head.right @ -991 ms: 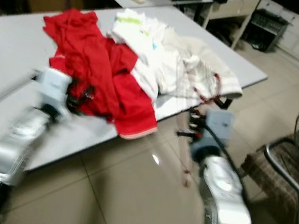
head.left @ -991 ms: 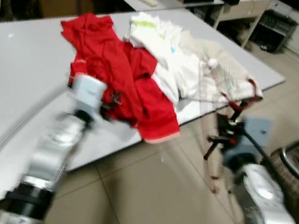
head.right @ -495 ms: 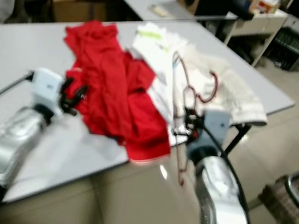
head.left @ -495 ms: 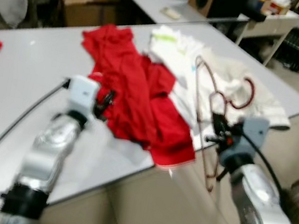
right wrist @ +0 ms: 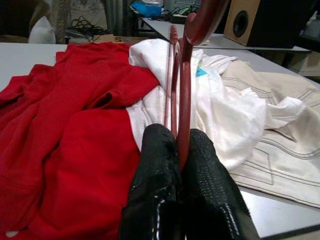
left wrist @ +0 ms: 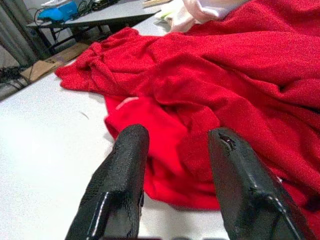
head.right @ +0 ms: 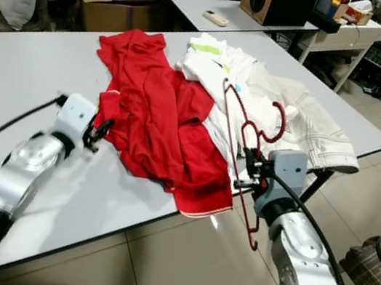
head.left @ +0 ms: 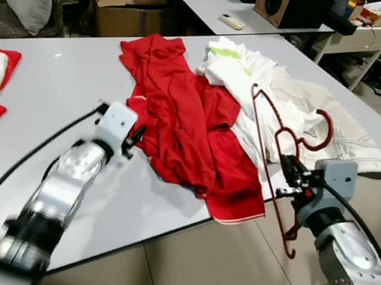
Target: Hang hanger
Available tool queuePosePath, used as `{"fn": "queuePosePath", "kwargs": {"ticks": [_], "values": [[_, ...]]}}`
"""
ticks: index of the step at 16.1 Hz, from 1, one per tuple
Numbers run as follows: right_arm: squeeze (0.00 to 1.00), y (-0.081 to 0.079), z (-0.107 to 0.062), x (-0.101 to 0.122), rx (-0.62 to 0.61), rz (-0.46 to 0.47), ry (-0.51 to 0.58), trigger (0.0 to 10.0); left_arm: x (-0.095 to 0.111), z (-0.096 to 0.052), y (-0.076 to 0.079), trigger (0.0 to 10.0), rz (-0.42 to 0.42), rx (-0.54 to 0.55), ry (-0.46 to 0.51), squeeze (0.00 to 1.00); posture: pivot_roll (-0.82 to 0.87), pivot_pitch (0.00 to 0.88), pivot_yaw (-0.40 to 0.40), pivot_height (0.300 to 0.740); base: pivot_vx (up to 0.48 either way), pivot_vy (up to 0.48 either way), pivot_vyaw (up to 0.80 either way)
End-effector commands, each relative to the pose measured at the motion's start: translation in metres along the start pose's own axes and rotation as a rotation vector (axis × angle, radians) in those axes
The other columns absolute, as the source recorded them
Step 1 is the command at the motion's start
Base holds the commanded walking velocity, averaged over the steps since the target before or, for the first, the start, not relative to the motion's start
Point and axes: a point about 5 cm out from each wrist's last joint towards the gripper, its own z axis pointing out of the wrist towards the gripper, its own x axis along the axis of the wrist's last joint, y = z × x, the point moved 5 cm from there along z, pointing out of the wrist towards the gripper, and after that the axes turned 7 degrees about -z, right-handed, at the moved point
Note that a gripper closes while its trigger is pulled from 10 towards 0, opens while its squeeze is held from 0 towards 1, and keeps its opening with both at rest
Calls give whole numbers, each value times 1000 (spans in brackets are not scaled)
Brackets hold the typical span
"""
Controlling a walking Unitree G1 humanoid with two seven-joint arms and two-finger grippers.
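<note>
Since half a second ago, right pincer (head.left: pixel 288 180) is pinching the hanger (head.left: pixel 277 154) slightly lower, still off the bench (head.left: pixel 27 106), left pincer (head.left: pixel 134 140) spread beside red shirt (head.left: pixel 178 126); transport step, next needing a rail.

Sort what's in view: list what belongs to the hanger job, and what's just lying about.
Job:
red hanger, clamped in the right gripper
left gripper, open beside the red garment

Lying about:
white clothes
speaker
cardboard box
remote

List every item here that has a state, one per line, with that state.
hanger: lifted clear of the table, clamped by the right gripper.
right gripper: shut on the hanger.
left gripper: open, low over the table beside the red shirt.
red shirt: crumpled, lying on the table.
white clothes: heaped.
</note>
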Motion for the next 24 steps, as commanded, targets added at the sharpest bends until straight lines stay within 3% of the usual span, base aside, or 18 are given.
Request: {"fn": "queuePosePath", "kwargs": {"ticks": [1,5,8,11,15,18,20,21,22,23,24], "values": [[0,6,-4,1,-15,-5,7,10000,-3,3,1,10000,19,-9,-8,0,-107,0,-29,740,0,0,0],[0,11,-5,-6,-44,8,-16,10000,-7,16,-2,10000,32,-29,-27,0,-118,0,-40,740,0,0,0],[0,11,-9,-10,-75,25,-31,10000,-10,25,-13,10000,94,31,-65,0,-150,0,-41,740,0,0,0],[0,6,-11,-12,-68,40,-38,10000,-11,31,-3,10000,74,-1,-74,0,-157,0,-43,740,0,0,0],[0,6,-13,-11,-73,43,-40,10000,-11,33,-2,10000,60,-4,-81,0,-168,0,-35,740,0,0,0],[0,8,-15,-13,-89,48,-45,10000,-13,32,1,10000,49,-67,-81,0,-168,0,-33,740,0,0,0],[0,7,-12,-12,-82,48,-42,10000,-20,31,-4,10000,69,-43,-123,0,-163,0,-36,740,0,0,0],[0,6,-11,-11,-78,48,-40,10000,-23,30,-6,8353,72,-28,-140,0,-164,0,-36,740,0,0,0],[0,5,-11,-11,-77,47,-39,10000,-25,30,-8,3725,71,-19,-150,0,-167,0,-36,740,0,0,0],[0,5,-11,-10,-76,47,-39,10000,-27,30,-9,2196,69,-7,-163,0,-167,0,-36,740,0,0,0],[0,5,-11,-10,-76,46,-38,10000,-28,29,-10,1294,70,-2,-172,0,-167,0,-36,740,0,0,0]]}}
